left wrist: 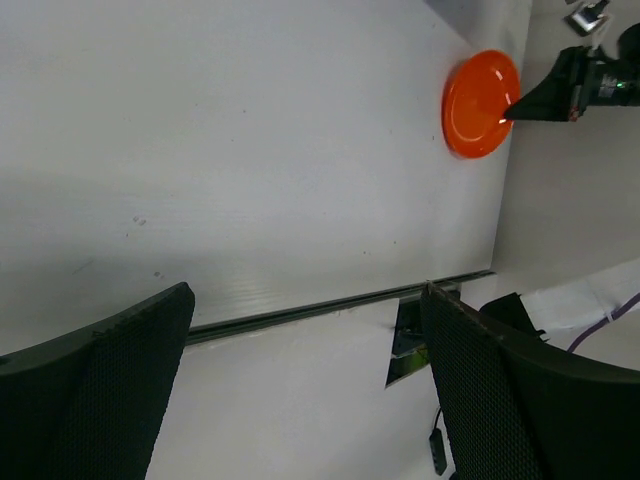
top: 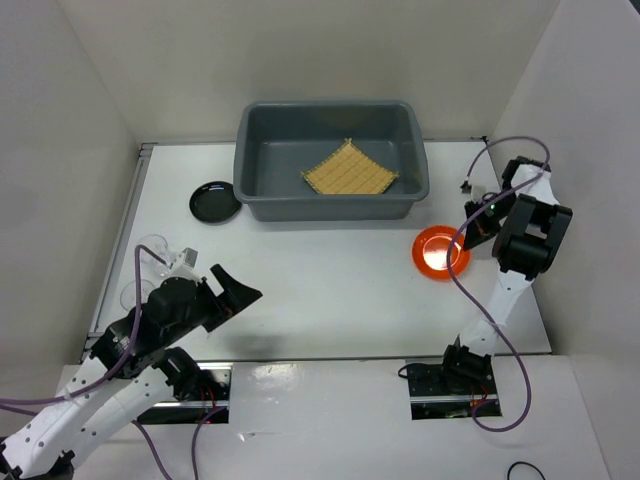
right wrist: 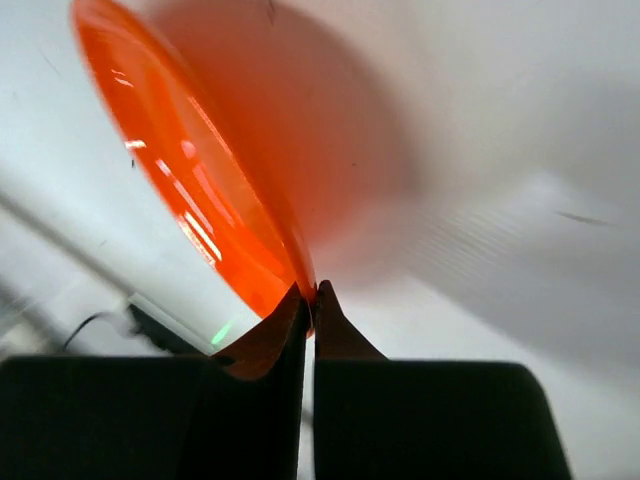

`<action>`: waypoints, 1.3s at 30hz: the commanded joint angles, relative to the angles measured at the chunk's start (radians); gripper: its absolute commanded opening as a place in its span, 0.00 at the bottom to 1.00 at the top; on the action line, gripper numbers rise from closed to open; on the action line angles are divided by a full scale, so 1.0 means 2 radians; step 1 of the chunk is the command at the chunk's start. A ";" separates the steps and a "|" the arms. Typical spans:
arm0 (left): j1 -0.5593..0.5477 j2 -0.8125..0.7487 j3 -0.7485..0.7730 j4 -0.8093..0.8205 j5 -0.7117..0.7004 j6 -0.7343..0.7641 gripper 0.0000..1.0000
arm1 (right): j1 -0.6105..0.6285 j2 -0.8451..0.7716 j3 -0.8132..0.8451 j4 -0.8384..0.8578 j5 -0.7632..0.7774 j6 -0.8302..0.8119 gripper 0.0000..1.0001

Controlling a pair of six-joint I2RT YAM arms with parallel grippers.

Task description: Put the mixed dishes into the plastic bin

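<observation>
The dark grey plastic bin (top: 262, 195) stands at the back centre with the tan woven mat (top: 349, 170) lying inside it. The black plate (top: 215, 202) lies on the table left of the bin. My right gripper (top: 468, 234) is shut on the right rim of the orange plate (top: 438, 253), which shows tilted in the right wrist view (right wrist: 190, 190) and far off in the left wrist view (left wrist: 478, 103). My left gripper (top: 240, 292) is open and empty at the near left. Clear glass cups (top: 152, 250) stand beside the left arm, partly hidden by it.
White walls close in the table on the left, back and right. A metal strip (left wrist: 330, 309) runs along the table's near edge. The right arm's purple cable (top: 480, 300) loops beside the orange plate.
</observation>
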 commanded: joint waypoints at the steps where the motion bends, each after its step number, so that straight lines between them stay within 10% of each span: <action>1: 0.002 -0.026 -0.015 0.003 -0.003 -0.017 1.00 | 0.018 -0.107 0.061 0.050 -0.022 -0.031 0.00; 13: 0.002 -0.051 -0.019 -0.012 -0.003 -0.021 1.00 | 0.077 -0.183 0.305 0.050 -0.125 -0.022 0.00; 21: 0.002 -0.042 -0.015 -0.017 -0.007 -0.026 1.00 | 0.164 0.033 0.668 0.054 -0.108 0.097 0.00; 39: 0.002 0.081 0.096 -0.078 -0.048 -0.006 1.00 | 0.290 0.270 0.674 0.160 0.007 0.133 0.00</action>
